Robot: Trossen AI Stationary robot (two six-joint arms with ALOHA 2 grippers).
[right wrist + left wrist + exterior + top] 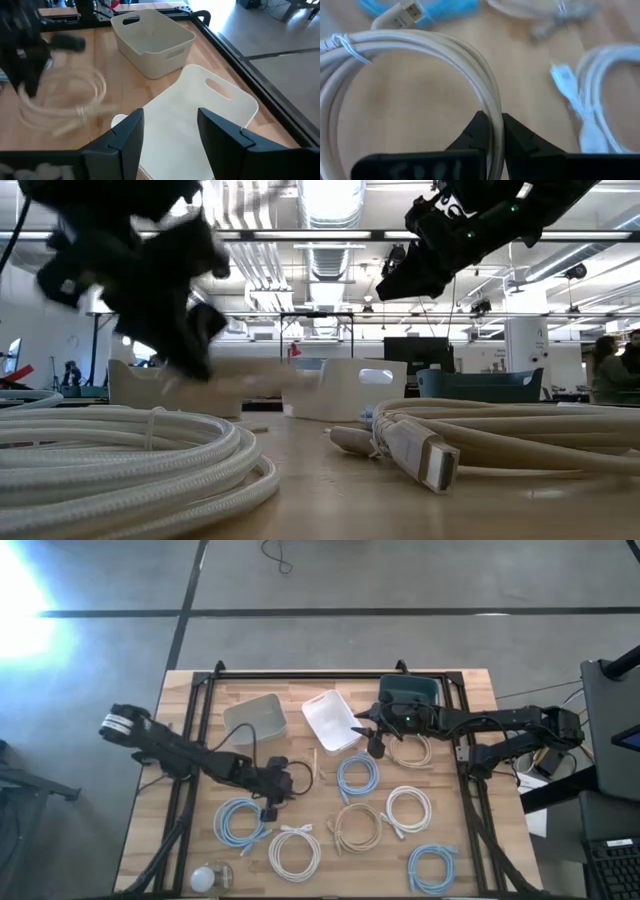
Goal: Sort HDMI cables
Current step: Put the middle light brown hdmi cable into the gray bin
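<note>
My left gripper (273, 787) is over the table's middle, shut on a beige HDMI cable coil (410, 55), which the right wrist view shows as a pale loop (65, 95) under that gripper. My right gripper (170, 135) is open and empty above the white bin (330, 720). Several other coils lie flat on the table: blue ones (243, 820) (357, 775) (432, 867), white ones (296, 851) (408, 808), and beige ones (357, 827) (410, 748). My left gripper pinches the coil's bundled strands (493, 125) between its two fingers (470, 137), which lie across the strands at one spot on the ring. The rest of the loop reaches out beyond the fingers. In the right wrist view the coil (65, 95) hangs below the gripper, above the table.
Three bins stand in a row near the far edge: beige (257, 718), white, and dark teal (408, 695). A small round ball-like object (205, 878) sits at the near left corner. A black frame (300, 675) runs around the table top.
</note>
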